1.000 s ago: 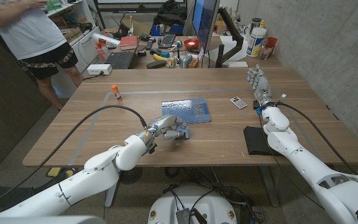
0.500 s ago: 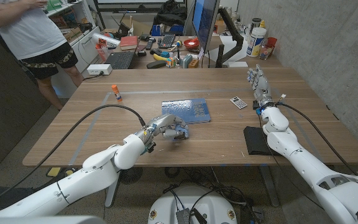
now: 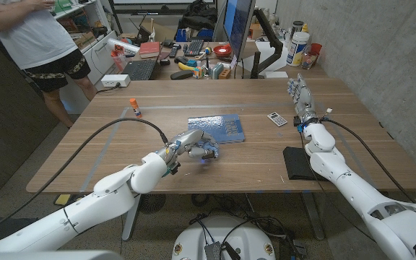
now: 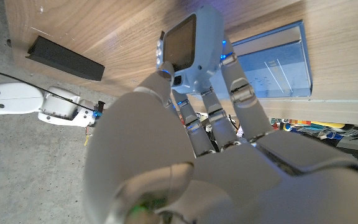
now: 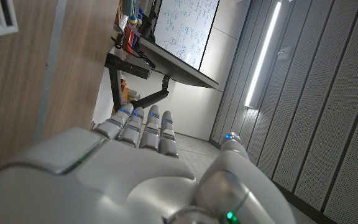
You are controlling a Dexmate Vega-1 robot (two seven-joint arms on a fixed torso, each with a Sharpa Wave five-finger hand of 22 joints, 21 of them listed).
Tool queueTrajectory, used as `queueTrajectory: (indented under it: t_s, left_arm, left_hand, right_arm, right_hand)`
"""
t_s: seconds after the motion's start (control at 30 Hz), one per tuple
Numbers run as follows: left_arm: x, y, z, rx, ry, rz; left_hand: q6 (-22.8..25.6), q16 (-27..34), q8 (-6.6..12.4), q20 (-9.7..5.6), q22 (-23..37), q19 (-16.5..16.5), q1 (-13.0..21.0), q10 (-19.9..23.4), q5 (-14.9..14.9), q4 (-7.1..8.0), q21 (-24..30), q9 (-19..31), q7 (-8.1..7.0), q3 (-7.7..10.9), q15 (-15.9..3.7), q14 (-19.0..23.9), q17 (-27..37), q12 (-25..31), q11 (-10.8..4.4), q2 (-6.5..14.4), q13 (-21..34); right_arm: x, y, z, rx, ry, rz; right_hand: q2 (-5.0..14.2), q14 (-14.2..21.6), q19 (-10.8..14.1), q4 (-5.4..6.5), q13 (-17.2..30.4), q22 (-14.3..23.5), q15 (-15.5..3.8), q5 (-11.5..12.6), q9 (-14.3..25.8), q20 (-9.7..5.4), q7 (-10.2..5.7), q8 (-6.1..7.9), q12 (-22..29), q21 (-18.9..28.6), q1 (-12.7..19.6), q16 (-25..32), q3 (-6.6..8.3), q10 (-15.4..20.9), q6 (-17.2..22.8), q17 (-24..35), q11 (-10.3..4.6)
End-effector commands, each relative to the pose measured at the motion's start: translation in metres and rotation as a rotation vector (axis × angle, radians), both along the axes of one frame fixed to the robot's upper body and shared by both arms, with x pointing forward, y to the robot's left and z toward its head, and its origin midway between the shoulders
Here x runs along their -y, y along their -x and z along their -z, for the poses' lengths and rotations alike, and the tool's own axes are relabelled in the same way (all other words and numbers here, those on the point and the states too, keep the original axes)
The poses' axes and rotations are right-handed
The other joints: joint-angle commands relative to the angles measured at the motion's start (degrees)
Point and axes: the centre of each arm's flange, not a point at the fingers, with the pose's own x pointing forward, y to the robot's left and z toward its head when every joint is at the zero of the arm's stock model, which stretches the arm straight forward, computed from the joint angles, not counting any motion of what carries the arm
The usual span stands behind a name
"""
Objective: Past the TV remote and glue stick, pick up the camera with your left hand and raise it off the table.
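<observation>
Glue stick (image 3: 135, 108): seen standing at about ten o'clock on the wooden table (image 3: 367, 155), well apart from the action.

Left hand (image 3: 191, 146): fingers are closed around the camera (image 3: 205, 152), near the table's six o'clock edge; the grasp is confirmed in the left wrist view, where the pale blue body with its dark screen (image 4: 188, 43) is clamped between fingertips and thumb.

Camera position: held just short of the blue mat (image 3: 218, 129); whether it is clear of the wood cannot be told from the head view.

Progress: the pick-up is judged done; the raise is judged barely begun or still to come.

Calculator (image 3: 276, 118): lying at about two o'clock, untouched.

Black pad (image 3: 295, 162): lying at four o'clock, beside the right forearm.

Right hand (image 3: 300, 98): seen standing on its edge at two o'clock, fingers straight and holding nothing.
</observation>
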Motion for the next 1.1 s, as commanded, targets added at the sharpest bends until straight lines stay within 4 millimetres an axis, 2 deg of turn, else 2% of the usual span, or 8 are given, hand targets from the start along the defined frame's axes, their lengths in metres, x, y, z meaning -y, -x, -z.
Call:
queueTrajectory:
  t_s: [0.03,0.5,1.1]
  left_arm:
    - [0.002,0.006,-0.016,0.033,-0.01,0.015]
    - [-0.001,0.01,-0.034,0.083,-0.007,0.024]
    - [-0.008,0.014,-0.051,0.117,0.032,0.045]
  left_hand:
    - [0.59,-0.26,0.32,-0.35,0.27,-0.21,1.53,0.65,0.44,0.85,-0.27,0.16,-0.16,0.46,-5.64,2.35,0.16,0.36,0.23,0.86,0.43]
    - [1.03,-0.38,0.51,-0.51,0.29,-0.45,1.65,1.5,0.5,0.96,-0.75,0.15,0.11,0.51,-5.54,3.08,0.38,0.43,0.33,0.89,1.08]
    - [1.35,-0.88,0.64,-0.38,0.34,-0.89,1.73,2.14,0.6,1.08,-1.42,0.13,0.29,0.55,-5.4,3.6,0.7,0.25,0.56,0.8,2.06]
  right_arm:
    - [0.003,0.001,-0.003,0.006,0.006,0.008]
    - [0.008,0.003,-0.007,0.019,-0.005,0.02]
    - [0.004,0.002,-0.009,0.024,-0.001,0.03]
  right_hand:
    - [-0.16,0.07,0.23,-0.16,0.12,0.21,-0.16,0.15,0.25,0.24,-0.31,0.25,0.17,-0.04,-0.47,-0.03,-0.3,0.15,-0.05,0.28,-0.22]
    - [-0.05,0.15,0.21,-0.16,0.12,0.21,-0.15,0.07,0.25,0.24,-0.18,0.28,0.18,-0.09,-0.48,-0.02,-0.34,0.17,0.01,0.27,-0.28]
    - [0.06,0.24,0.21,-0.19,0.12,0.21,-0.21,0.0,0.25,0.26,-0.19,0.32,0.18,-0.13,-0.45,0.0,-0.38,0.2,0.12,0.25,-0.24]
